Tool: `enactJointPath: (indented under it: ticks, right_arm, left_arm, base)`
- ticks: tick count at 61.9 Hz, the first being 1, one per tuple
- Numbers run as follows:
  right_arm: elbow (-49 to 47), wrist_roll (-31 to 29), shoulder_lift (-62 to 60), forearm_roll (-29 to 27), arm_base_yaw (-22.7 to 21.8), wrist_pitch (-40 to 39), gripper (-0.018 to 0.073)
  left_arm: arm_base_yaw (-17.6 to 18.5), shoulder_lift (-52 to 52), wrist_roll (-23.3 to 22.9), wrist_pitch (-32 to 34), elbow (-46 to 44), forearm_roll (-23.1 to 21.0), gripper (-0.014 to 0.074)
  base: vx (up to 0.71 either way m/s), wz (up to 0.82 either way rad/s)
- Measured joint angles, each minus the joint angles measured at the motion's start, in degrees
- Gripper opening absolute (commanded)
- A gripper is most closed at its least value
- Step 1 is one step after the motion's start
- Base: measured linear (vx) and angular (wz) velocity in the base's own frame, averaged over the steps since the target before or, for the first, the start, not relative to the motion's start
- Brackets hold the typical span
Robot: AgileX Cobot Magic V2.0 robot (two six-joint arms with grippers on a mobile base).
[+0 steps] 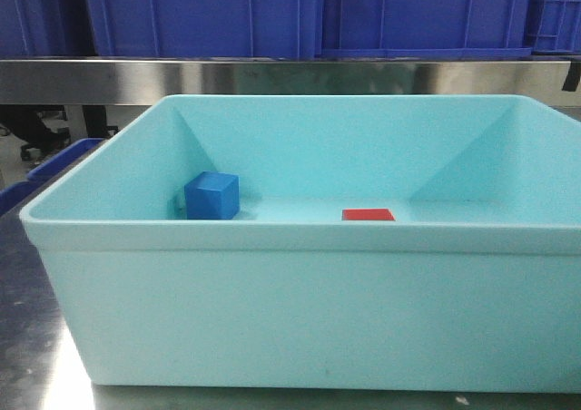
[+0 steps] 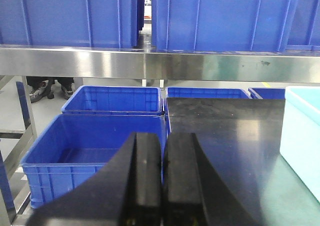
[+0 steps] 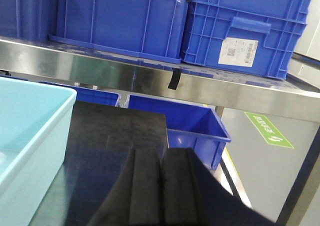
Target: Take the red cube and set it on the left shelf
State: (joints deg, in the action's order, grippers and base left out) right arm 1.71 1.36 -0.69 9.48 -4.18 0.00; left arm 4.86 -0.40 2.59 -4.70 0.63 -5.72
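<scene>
A: Count inside the pale tub (image 1: 272, 310)?
B: Two cubes. One red cube (image 1: 369, 215) on the tub floor, slightly right of the tub's middle; only its top face shows over the near wall. One blue cube (image 1: 211, 195) in the tub's left part, near the left wall. They sit well apart.

A: Grippers?
B: Two. The left gripper (image 2: 162, 186) is outside the tub, off its left side, above the dark tabletop (image 2: 225, 146). Its fingers are pressed together with nothing between them. The right gripper (image 3: 161, 191) is off the tub's right side, in the same state: fingers together, holding nothing.

A: Behind the tub?
B: One steel shelf (image 1: 272, 76) with blue crates (image 1: 209, 15) on it. The frame cuts them off, so no firm count.
</scene>
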Motion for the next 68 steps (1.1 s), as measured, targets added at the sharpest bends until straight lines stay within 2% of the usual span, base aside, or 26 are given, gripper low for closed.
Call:
enactJointPath:
  ticks: [10, 20, 29, 38, 46, 56, 68]
  right_arm:
    - [0.00, 0.00, 0.00, -0.89, 0.00, -4.56, 0.0045]
    - [-3.41, 0.36, 0.00, -7.63, 0.00, -6.25, 0.0045]
    - [-16.76, 0.47, 1.61, -8.70, 0.00, 2.68, 0.0045]
    - [-32.94, 0.47, 10.61, -8.70, 1.35, 15.62, 0.0045]
    - [-45.06, 0.55, 19.90, -9.48, 6.36, 26.32, 0.0045]
    - [-57.21, 0.55, 31.44, -13.54, 13.90, 37.49, 0.0045]
    - [-66.71, 0.55, 46.34, -18.00, 24.27, 47.45, 0.0047]
  left_arm:
    - [0.00, 0.00, 0.00, 0.00, 0.00, 0.00, 0.0102]
    - [0.00, 0.00, 0.00, 0.00, 0.00, 0.00, 0.0102]
    - [0.00, 0.00, 0.00, 0.00, 0.00, 0.00, 0.0101]
    - [0.00, 0.00, 0.00, 0.00, 0.00, 0.00, 0.0102]
    - [0.00, 0.00, 0.00, 0.00, 0.00, 0.00, 0.0101]
    - [0.00, 0.00, 0.00, 0.00, 0.00, 0.00, 0.0102]
    - [0.00, 0.00, 0.00, 0.00, 0.00, 0.00, 0.0102]
  base:
    - [0.00, 0.00]
    - [0.00, 0.00]
    - [0.02, 0.14]
    - [0.02, -0.10]
    - [0.00, 0.00]
    - [-0.02, 0.09]
    - [0.00, 0.00]
